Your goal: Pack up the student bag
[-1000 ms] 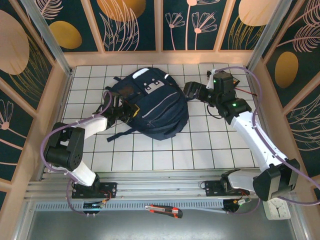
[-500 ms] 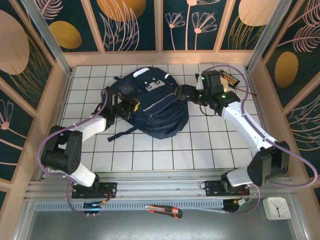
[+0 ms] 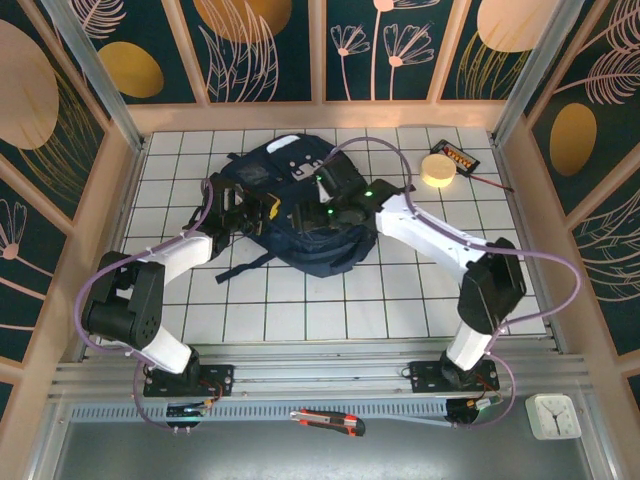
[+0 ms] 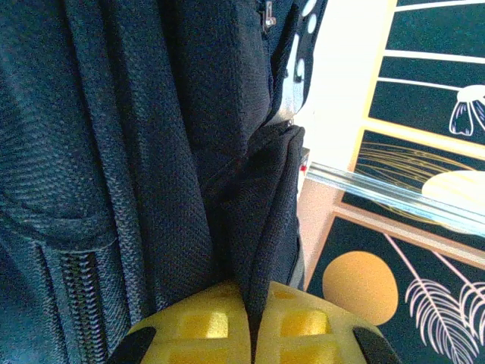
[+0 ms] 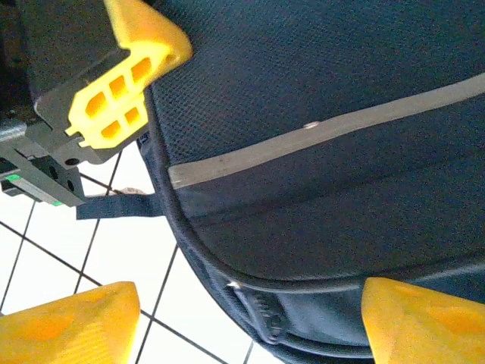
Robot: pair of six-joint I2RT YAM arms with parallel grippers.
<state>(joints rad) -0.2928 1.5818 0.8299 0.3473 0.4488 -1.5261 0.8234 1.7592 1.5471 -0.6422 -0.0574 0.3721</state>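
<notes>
**A:** Where is the student bag (image 3: 305, 225) lying?

**B:** It is lying flat on the white tiled table (image 3: 400, 300), a little left of the middle and toward the far side. Its white-grey patches are pointing at the back wall.

**A:** What is the left gripper (image 4: 250, 303) doing?

**B:** It is pinching a fold of the bag's navy fabric at the bag's left side. Its yellow pads (image 4: 197, 326) are pressing together with only the cloth between them, and a zip (image 4: 76, 303) is running just beside the fold.

**A:** And the right gripper (image 5: 246, 296)?

**B:** It is hanging over the bag with its jaws standing wide apart, holding nothing. In the right wrist view its two yellow fingertips (image 5: 68, 322) are sitting on either side of the bag's rounded edge, below the grey stripe (image 5: 318, 133). I cannot tell whether they are touching the fabric.

**A:** How many of each thing are you counting?

**B:** I am counting one bag, with at least two dark straps (image 5: 114, 206) trailing onto the tiles. Near the far right corner one round cream disc (image 3: 437, 168) is lying, and just beside it one small black gadget (image 3: 458, 155) with an orange face. Off the tiles, on the metal ledge by the arm bases, one red-and-black utility knife (image 3: 328, 422) is lying. One white clock (image 3: 553, 415) is sitting well to its right.
</notes>
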